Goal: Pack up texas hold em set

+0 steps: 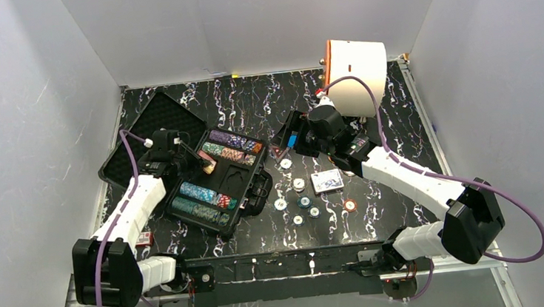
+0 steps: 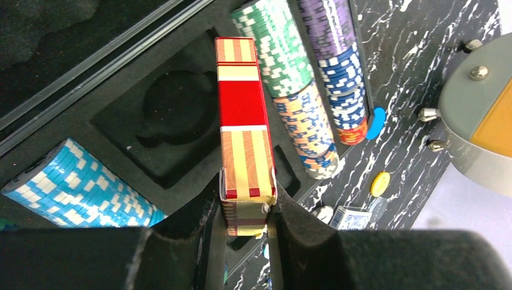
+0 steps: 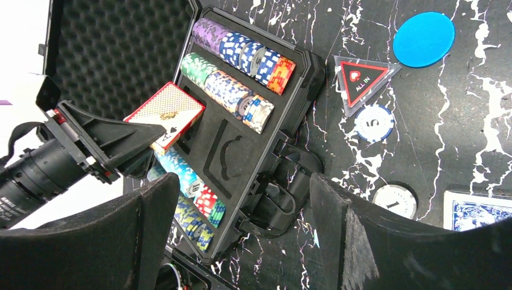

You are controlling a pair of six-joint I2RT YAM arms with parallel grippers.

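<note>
Your left gripper [image 2: 244, 212] is closed on the red card deck [image 2: 243, 130]. It pinches one end, so the box juts out over the open black case [image 1: 238, 179]. The deck hangs above the case's foam tray, between an empty moulded recess [image 2: 162, 124] and the far rows of chips [image 2: 296, 90]. You cannot tell from these views whether it touches the foam. The near rows of chips [image 1: 200, 200], light blue, red and green, fill the other end of the tray. The case's lid [image 1: 149, 127] lies folded back on the side away from the handle [image 3: 288, 181].

Your right gripper [image 3: 244, 181] is spread wide with nothing in it, hovering over the surface [image 1: 249, 96] just off the case's handle side. Loose on the surface on that same side of the case you have:
- the blue card deck [image 1: 327, 181]
- a triangular ALL IN marker [image 3: 361, 75]
- a blue round button [image 3: 424, 39]
- a white round button [image 3: 395, 200]
- several loose chips [image 1: 305, 204]

Farther from the case, past these, sits the white cylinder [image 1: 357, 75].
</note>
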